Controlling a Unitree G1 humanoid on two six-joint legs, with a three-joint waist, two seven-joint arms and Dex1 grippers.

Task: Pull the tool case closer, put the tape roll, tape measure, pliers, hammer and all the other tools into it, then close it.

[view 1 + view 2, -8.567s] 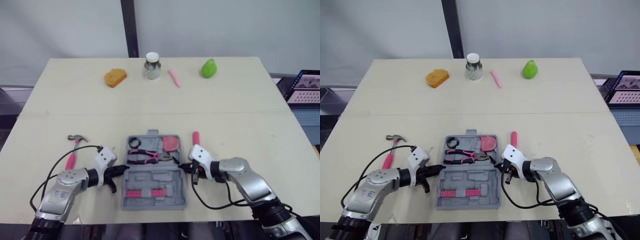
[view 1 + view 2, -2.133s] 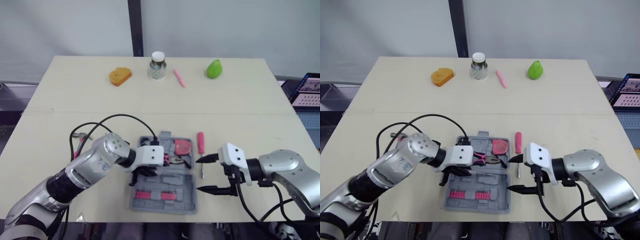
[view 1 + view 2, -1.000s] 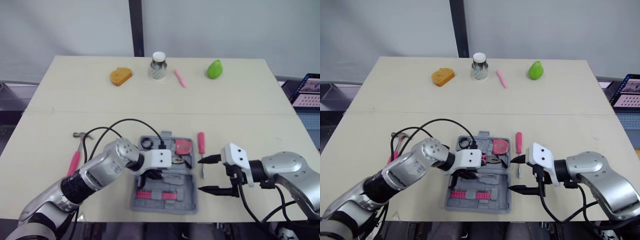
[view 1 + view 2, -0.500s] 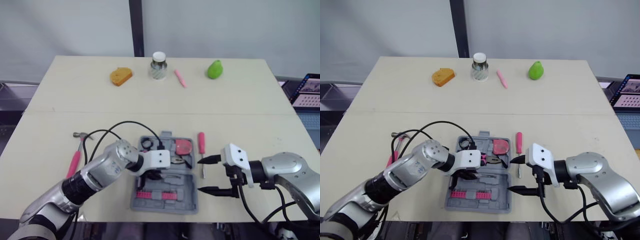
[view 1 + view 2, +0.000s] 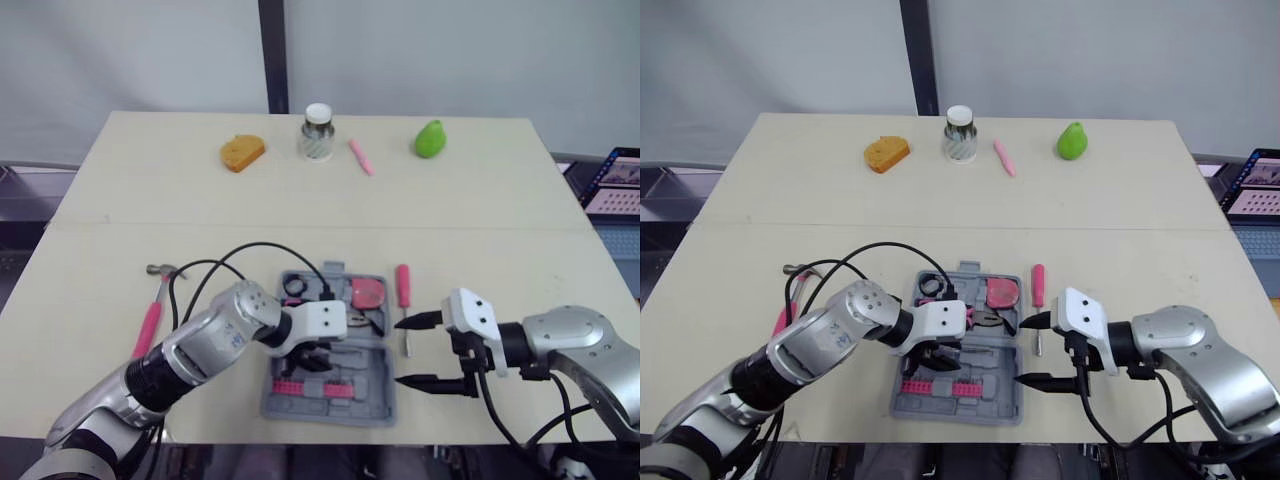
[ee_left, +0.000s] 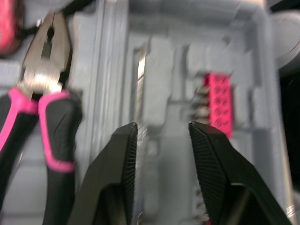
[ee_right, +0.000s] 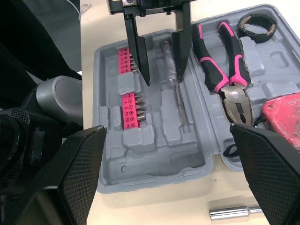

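Observation:
The grey tool case [image 5: 365,396] lies open at the table's front middle. In it are the black tape roll [image 7: 257,24], the pink-handled pliers [image 7: 220,65], the red tape measure [image 7: 281,110], a pink bit holder [image 6: 215,103] and a slim clear-handled driver [image 7: 174,84]. My left gripper [image 5: 312,357] hovers over the case's near half, open, its fingers straddling the slim driver, which rests in its slot. The pink hammer [image 5: 152,315] lies left of the case. A pink screwdriver [image 5: 402,287] lies just right of it. My right gripper [image 5: 400,351] stands wide open beside the case's right edge, holding nothing.
Along the far edge stand an orange bread-shaped object [image 5: 242,153], a white-lidded jar [image 5: 316,131], a pink marker [image 5: 359,156] and a green pear [image 5: 430,138]. A laptop [image 5: 615,180] sits beyond the table's right side. My left arm's cable loops over the case's left part.
My left gripper's fingers have spread apart over the case, letting go of the slim driver into its slot. The right arm has risen and opened its gripper.

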